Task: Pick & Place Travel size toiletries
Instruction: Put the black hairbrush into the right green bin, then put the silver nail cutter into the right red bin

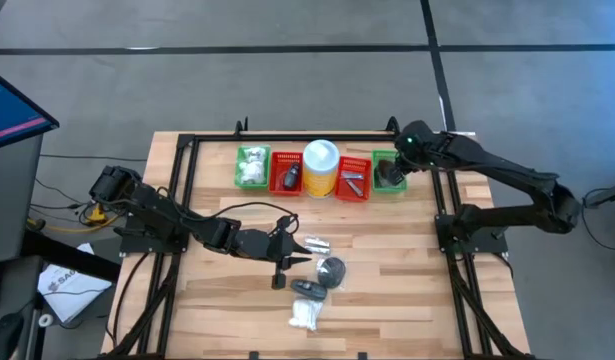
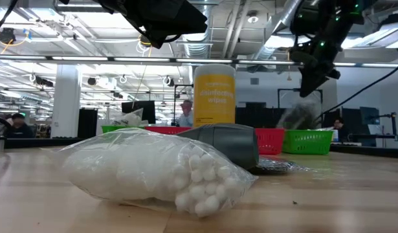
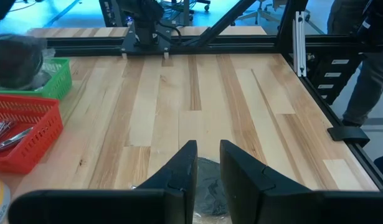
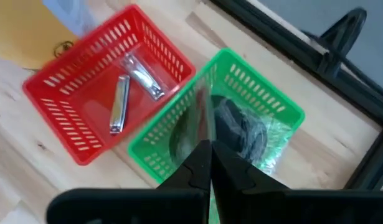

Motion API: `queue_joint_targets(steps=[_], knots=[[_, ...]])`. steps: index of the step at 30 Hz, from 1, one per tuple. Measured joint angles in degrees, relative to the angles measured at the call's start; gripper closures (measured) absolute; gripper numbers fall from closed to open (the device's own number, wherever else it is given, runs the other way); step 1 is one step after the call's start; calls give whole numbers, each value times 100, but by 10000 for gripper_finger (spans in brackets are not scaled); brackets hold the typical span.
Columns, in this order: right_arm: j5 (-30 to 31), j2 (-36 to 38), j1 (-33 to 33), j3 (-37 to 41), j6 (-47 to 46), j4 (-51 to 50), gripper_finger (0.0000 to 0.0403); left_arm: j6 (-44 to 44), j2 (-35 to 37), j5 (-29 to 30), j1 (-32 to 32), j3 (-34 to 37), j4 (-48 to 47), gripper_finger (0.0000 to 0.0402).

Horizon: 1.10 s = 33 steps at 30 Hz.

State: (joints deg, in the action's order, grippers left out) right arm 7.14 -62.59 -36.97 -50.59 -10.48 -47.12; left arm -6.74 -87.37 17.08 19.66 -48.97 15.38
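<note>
Nearest the low camera, a clear bag of white cotton balls (image 2: 153, 171) fills the lower centre of the frame, with a grey item (image 2: 228, 144) just behind it. In the high view the same bag (image 1: 305, 316) lies at lower centre, below a small dark piece (image 1: 309, 289), a dark disc in clear wrap (image 1: 331, 268) and a silvery packet (image 1: 316, 244).

At upper right of that view the right gripper (image 1: 391, 172) is held over the green basket (image 1: 385, 157). In the right wrist view its fingers (image 4: 194, 167) are clenched on a clear-wrapped dark disc (image 4: 203, 121) hanging into the basket (image 4: 284, 102), where another dark wrapped item (image 4: 241, 134) already lies. Nail clippers (image 4: 120, 102) are seen in the red basket (image 4: 66, 81) beside it.

Release seems to be the step in hand. The wrapper would best be lowered well inside the green rim before the fingers are parted, and kept off the shared wall with the red basket, since the film is light and may cling or drift.

The left gripper (image 3: 207, 171) is parted slightly over a wrapped item (image 3: 207, 186) at mid-table.
</note>
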Motion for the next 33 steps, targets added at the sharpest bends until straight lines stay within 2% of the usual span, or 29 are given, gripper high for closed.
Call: queue_joint_targets(steps=[14, 27, 33], knots=[[20, -853, -411, 31, 37, 87, 398, 0, 0, 0, -1, 0, -11, 342], [19, -931, -547, 28, 403, -112, 279, 0, 1, 0, -1, 0, -14, 342], [24, -931, -555, -6, 793, -327, 245, 0, 1, 2, 0, 0, -13, 342]])
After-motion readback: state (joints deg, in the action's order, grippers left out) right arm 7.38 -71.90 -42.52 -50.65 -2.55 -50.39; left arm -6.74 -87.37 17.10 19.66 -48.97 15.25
